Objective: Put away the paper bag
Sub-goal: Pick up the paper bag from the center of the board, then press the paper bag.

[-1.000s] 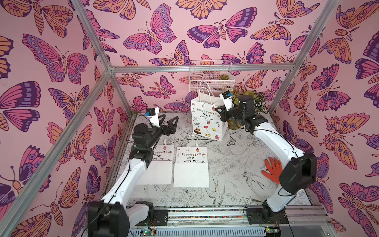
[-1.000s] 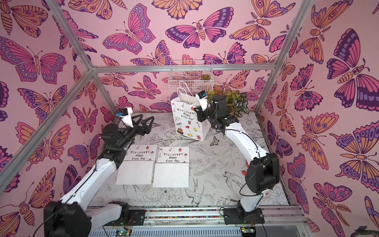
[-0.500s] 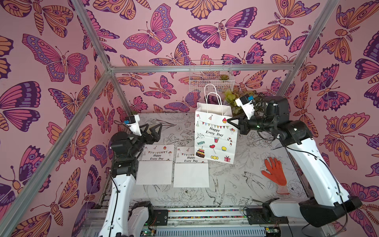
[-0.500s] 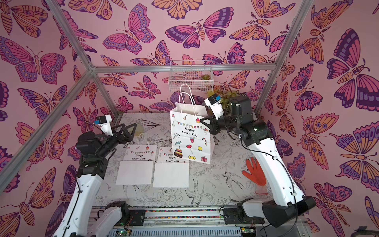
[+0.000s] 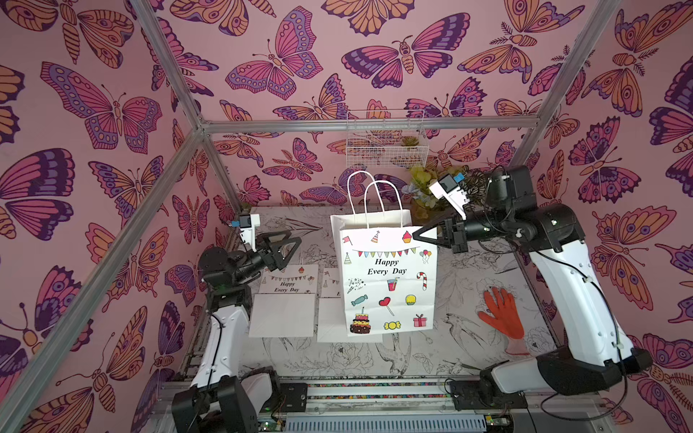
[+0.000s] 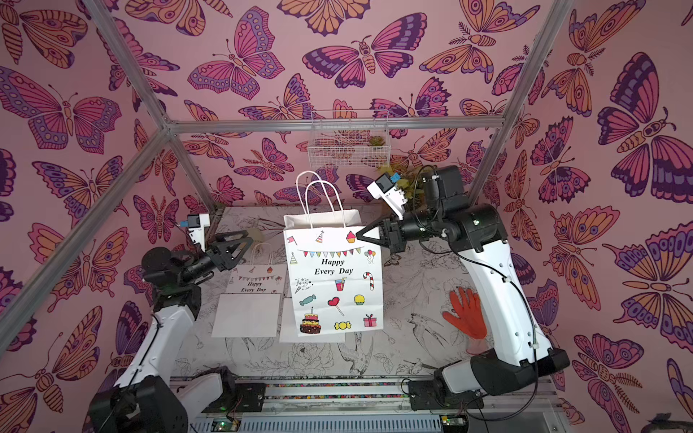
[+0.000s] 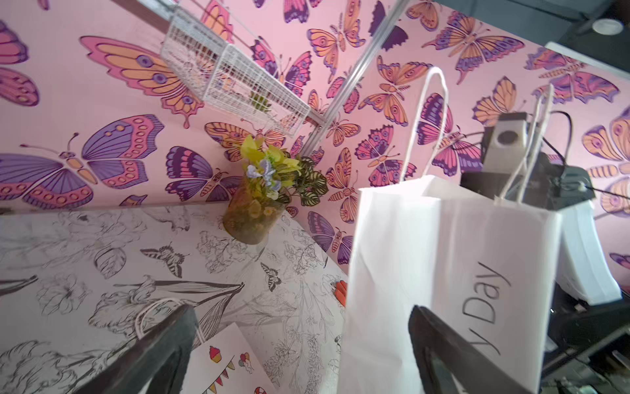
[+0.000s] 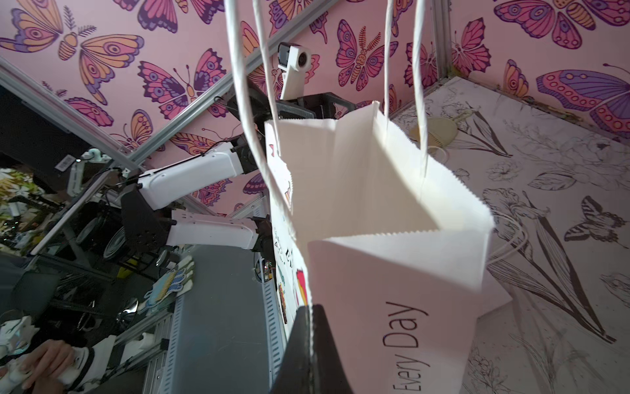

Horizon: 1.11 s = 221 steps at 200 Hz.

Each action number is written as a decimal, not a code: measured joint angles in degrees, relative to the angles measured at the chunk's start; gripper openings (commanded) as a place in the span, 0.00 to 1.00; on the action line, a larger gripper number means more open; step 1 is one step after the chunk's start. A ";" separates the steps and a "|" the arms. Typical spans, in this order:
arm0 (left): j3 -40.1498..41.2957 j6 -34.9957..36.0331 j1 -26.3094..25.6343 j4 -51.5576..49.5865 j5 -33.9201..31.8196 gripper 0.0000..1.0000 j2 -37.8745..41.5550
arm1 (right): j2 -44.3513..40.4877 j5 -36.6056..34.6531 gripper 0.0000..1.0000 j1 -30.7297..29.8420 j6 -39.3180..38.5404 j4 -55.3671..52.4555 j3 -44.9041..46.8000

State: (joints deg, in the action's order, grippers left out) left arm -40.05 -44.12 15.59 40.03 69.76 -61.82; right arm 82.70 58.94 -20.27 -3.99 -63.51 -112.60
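The white paper bag (image 5: 388, 285) printed "Happy Every Day" hangs open-mouthed above the table, seen in both top views (image 6: 333, 285). My right gripper (image 5: 422, 235) is shut on the top rim at the bag's right corner; in the right wrist view the jaws (image 8: 311, 327) pinch the paper edge of the bag (image 8: 392, 273). The two rope handles stand up free. My left gripper (image 5: 296, 241) is open, left of the bag and apart from it. In the left wrist view the bag (image 7: 443, 259) hangs just beyond the open gripper (image 7: 300, 308).
Two flat folded paper bags (image 5: 285, 303) lie on the table at the left, the second one (image 5: 330, 322) partly behind the hanging bag. An orange glove (image 5: 500, 311) lies at the right. A white wire basket (image 5: 386, 144) hangs on the back wall above a potted plant (image 7: 255, 211).
The right arm has lifted the bag off the back of the table and carried it up and forward. The left arm has drawn back to the left, its gripper opening a little wider.
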 measured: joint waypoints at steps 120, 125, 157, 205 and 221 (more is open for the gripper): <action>0.00 -0.96 -7.04 5.40 9.07 0.93 2.05 | -1.66 22.62 0.00 7.28 48.22 56.68 10.12; 0.00 -1.01 -7.45 5.40 9.35 0.92 2.10 | -1.88 22.99 0.00 7.28 48.70 57.35 10.12; -0.04 -1.16 -11.41 5.42 11.37 0.89 3.19 | -2.75 24.37 0.00 7.28 51.23 61.24 9.81; -0.85 -0.66 -12.41 4.83 11.61 0.86 -0.04 | -2.56 25.14 0.00 7.28 55.21 65.48 8.17; -0.85 0.35 -11.87 3.45 10.23 0.87 -0.39 | -2.80 25.14 0.00 7.28 55.43 65.92 8.17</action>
State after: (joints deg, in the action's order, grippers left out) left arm -40.91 -43.77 3.73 43.48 79.99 -62.22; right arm 79.90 84.07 -12.99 51.44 2.42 -104.42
